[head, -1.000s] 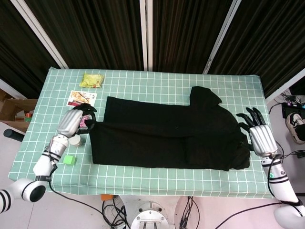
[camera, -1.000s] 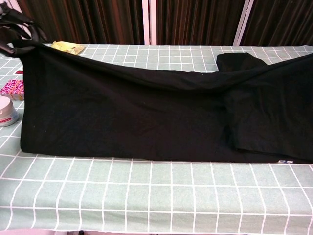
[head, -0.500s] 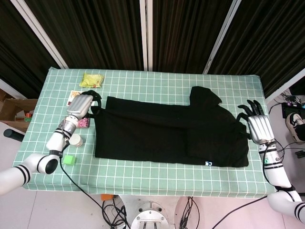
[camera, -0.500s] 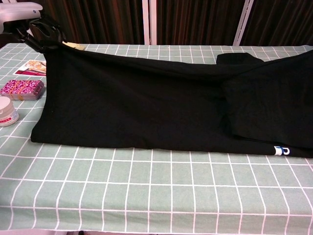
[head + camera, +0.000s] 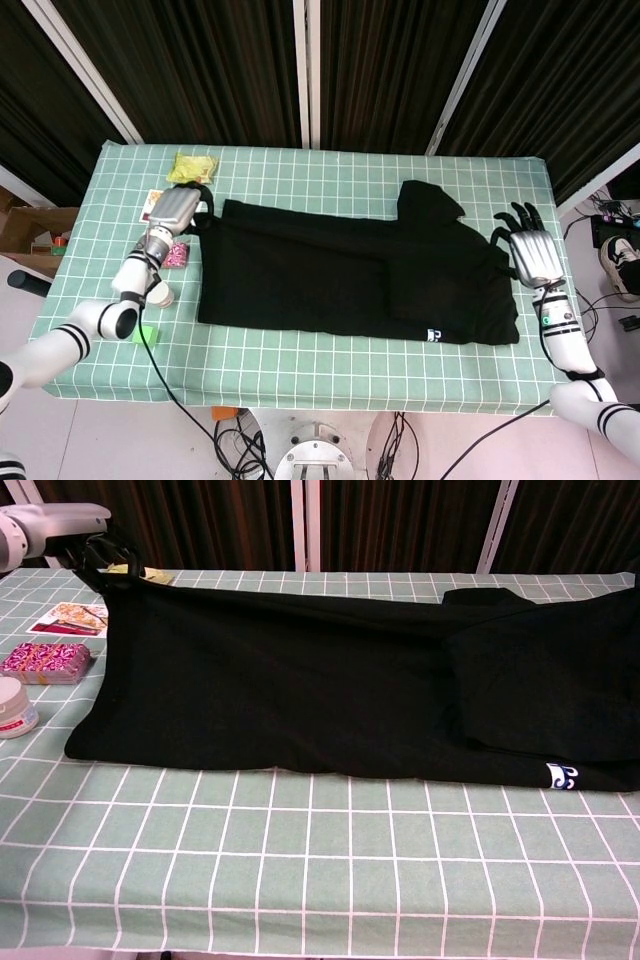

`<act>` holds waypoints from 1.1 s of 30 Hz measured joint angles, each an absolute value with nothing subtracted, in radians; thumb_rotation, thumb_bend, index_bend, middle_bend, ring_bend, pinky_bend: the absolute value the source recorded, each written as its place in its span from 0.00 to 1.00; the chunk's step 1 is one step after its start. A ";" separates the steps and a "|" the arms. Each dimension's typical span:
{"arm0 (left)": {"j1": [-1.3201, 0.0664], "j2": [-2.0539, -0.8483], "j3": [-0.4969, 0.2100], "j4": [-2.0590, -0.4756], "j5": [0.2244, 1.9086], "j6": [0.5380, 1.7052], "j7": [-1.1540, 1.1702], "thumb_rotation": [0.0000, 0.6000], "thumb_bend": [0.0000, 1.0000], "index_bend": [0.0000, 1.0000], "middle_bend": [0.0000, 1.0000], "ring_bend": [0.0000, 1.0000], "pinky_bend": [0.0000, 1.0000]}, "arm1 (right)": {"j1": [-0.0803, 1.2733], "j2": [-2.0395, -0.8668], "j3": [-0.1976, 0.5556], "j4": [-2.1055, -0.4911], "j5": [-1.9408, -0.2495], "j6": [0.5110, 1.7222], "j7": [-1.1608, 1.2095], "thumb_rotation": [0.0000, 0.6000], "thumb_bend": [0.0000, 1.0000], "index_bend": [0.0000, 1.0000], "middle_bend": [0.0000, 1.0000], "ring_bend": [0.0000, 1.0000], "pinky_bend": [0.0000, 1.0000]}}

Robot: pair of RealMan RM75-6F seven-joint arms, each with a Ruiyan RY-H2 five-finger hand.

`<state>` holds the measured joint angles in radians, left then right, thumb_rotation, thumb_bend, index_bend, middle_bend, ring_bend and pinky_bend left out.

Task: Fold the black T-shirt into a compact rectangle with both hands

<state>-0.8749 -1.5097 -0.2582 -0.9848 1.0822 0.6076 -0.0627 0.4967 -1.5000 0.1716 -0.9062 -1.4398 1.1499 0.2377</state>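
— Folding under way: the black T-shirt lies lengthwise across the green checked tablecloth, already doubled along its length, a white label showing at the near edge. Which step is this?

— By my reading, the lengthwise fold is being laid down. The left hand pinches the shirt's far left corner just above the cloth. The right hand sits at the shirt's right edge with fingers spread; whether it grips fabric I cannot tell.

— And next?

— Likely letting that corner settle flat, then taking one end and carrying it across towards the other, both hands keeping the edges square. A pink patterned box and white tub stand just beside the left edge, so any leftward drag risks nudging them.
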 measured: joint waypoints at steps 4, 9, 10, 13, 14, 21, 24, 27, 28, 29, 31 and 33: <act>-0.896 -1.538 -0.258 -0.933 1.076 0.583 -0.069 1.00 0.56 0.66 0.27 0.15 0.19 | 0.509 -1.520 0.173 -0.867 -1.431 1.136 0.241 1.00 0.59 0.80 0.25 0.04 0.05; -0.910 -1.548 -0.263 -0.911 1.083 0.571 -0.097 1.00 0.56 0.66 0.27 0.15 0.19 | 0.511 -1.528 0.180 -0.844 -1.419 1.139 0.264 1.00 0.59 0.80 0.25 0.04 0.05; -0.912 -1.548 -0.263 -0.908 1.085 0.568 -0.099 1.00 0.56 0.66 0.27 0.15 0.19 | 0.511 -1.527 0.181 -0.839 -1.415 1.139 0.265 1.00 0.59 0.80 0.25 0.04 0.05; -0.921 -1.552 -0.263 -0.888 1.087 0.556 -0.099 1.00 0.56 0.64 0.27 0.15 0.19 | 0.515 -1.528 0.184 -0.830 -1.405 1.125 0.262 1.00 0.59 0.80 0.25 0.04 0.05; -0.925 -1.555 -0.262 -0.879 1.085 0.551 -0.098 1.00 0.56 0.63 0.27 0.15 0.19 | 0.518 -1.530 0.185 -0.827 -1.403 1.119 0.259 1.00 0.59 0.80 0.25 0.04 0.05; -0.961 -1.633 -0.259 -0.746 1.063 0.493 -0.086 1.00 0.56 0.61 0.26 0.15 0.19 | 0.553 -1.575 0.188 -0.781 -1.387 1.067 0.231 1.00 0.59 0.79 0.24 0.04 0.05; -0.977 -1.676 -0.253 -0.672 1.058 0.466 -0.079 1.00 0.56 0.57 0.26 0.15 0.19 | 0.565 -1.599 0.187 -0.756 -1.383 1.049 0.221 1.00 0.59 0.79 0.24 0.04 0.05; -0.989 -1.721 -0.248 -0.601 1.058 0.448 -0.074 1.00 0.49 0.48 0.21 0.12 0.19 | 0.576 -1.618 0.182 -0.729 -1.380 1.029 0.210 1.00 0.59 0.79 0.24 0.04 0.04; -0.991 -1.734 -0.246 -0.581 1.059 0.446 -0.072 1.00 0.45 0.41 0.18 0.11 0.19 | 0.579 -1.625 0.180 -0.718 -1.379 1.023 0.203 1.00 0.59 0.78 0.24 0.04 0.04; -0.993 -1.748 -0.245 -0.563 1.061 0.446 -0.071 1.00 0.41 0.33 0.15 0.10 0.19 | 0.582 -1.630 0.180 -0.709 -1.378 1.018 0.197 1.00 0.59 0.77 0.24 0.04 0.04; -0.994 -1.775 -0.246 -0.529 1.064 0.457 -0.072 1.00 0.34 0.23 0.11 0.08 0.19 | 0.590 -1.643 0.180 -0.690 -1.372 1.001 0.182 1.00 0.54 0.68 0.21 0.02 0.02; -0.990 -1.785 -0.250 -0.520 1.069 0.487 -0.078 1.00 0.31 0.19 0.09 0.08 0.19 | 0.598 -1.653 0.182 -0.681 -1.363 0.982 0.163 1.00 0.45 0.51 0.16 0.00 0.01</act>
<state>-0.9897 -1.7846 -0.2505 -0.5198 1.0688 0.4874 -0.0784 0.5976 -1.6526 0.1822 -0.6805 -1.3628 0.9822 0.1629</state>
